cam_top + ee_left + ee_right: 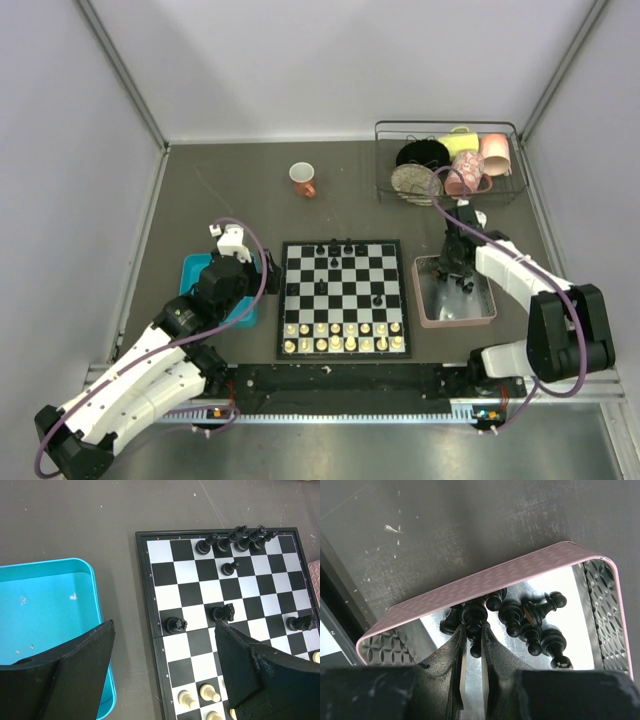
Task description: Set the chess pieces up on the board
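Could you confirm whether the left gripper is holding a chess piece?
No, the left gripper is open wide over the board and teal tray, with nothing between its fingers.

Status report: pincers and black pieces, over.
Left pincer open, empty, over the board's left edge. Right pincer shut on a black piece in the pink tray. Other pieces crowd it.

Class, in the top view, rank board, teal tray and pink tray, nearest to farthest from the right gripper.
1. pink tray: the right gripper is inside it.
2. board: left of that tray.
3. teal tray: beyond the board, far left.
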{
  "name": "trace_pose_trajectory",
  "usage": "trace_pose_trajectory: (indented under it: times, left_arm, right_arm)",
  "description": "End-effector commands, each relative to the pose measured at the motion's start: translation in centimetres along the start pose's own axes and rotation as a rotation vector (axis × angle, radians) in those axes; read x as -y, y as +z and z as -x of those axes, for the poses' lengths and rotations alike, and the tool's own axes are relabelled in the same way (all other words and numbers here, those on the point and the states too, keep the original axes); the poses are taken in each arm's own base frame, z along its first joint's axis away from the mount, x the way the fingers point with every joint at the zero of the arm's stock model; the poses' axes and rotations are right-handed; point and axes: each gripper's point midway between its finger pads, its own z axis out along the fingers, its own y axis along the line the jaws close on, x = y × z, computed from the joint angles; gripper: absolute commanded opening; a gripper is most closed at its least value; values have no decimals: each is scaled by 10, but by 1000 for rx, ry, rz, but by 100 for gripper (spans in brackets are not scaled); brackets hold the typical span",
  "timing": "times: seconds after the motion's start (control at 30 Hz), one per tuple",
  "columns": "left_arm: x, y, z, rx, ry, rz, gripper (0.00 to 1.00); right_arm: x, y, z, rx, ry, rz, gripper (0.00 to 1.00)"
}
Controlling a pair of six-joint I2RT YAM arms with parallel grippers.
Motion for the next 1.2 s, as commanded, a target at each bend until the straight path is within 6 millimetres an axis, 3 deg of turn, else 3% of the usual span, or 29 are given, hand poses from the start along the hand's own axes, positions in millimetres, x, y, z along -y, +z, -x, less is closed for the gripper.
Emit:
trace_pose_trajectory:
  times: [0.0, 0.33, 0.77, 0.97, 1.17]
  left_arm:
    - [9, -2, 13, 40, -14, -36, 86]
    - [7, -4, 10, 36, -16, -32, 85]
    - [9, -3, 12, 34, -22, -35, 86]
    - [11, -1, 11, 28, -22, -40, 86]
    - [11, -1, 11, 29, -19, -44, 86]
  right_arm:
    - [0, -13, 9, 44, 17, 26, 7]
    - [0, -24, 13, 65, 11, 38, 6]
    - [-5, -58, 29, 118, 5, 94, 4]
    - [-25, -84, 36, 151, -27, 232, 3]
    - [-64, -114, 38, 129, -81, 416, 1]
